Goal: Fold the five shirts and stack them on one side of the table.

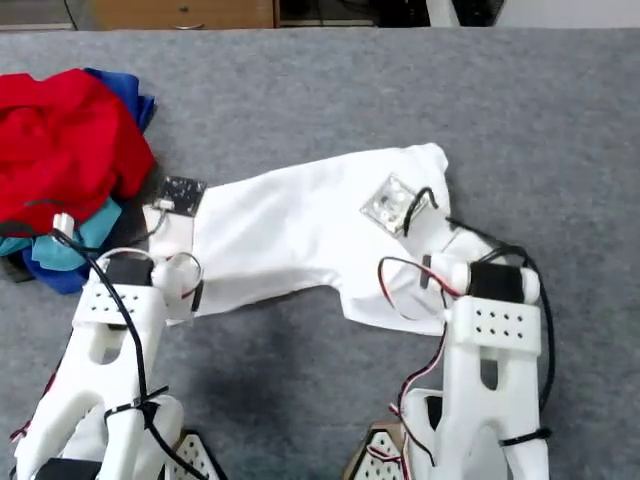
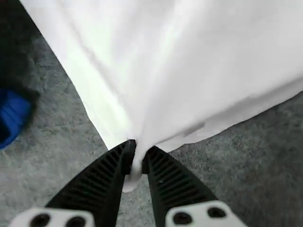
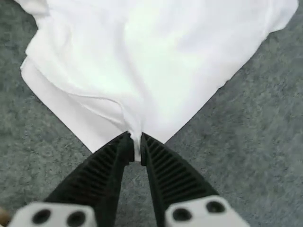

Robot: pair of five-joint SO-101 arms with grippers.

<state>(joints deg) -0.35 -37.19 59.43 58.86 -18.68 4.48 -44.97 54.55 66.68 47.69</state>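
The white shirt point(image 1: 290, 225) lies spread on the tabletop point(image 1: 300, 90), beside the heap of red and blue shirts point(image 1: 60, 150). The left claw point(image 2: 136, 147) and right claw point(image 3: 136, 139) each clamp its edge. With such thin bites, uneven pulling could slip one free and skew the fold.

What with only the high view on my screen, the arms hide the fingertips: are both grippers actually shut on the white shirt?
Observer: Yes for the left. Its wrist view shows the left gripper shut on the shirt, with a fold of the edge pinched between the tips.
Operator: And the right?
Observer: The right gripper is shut on the shirt's edge too, gripping it just at the tips.
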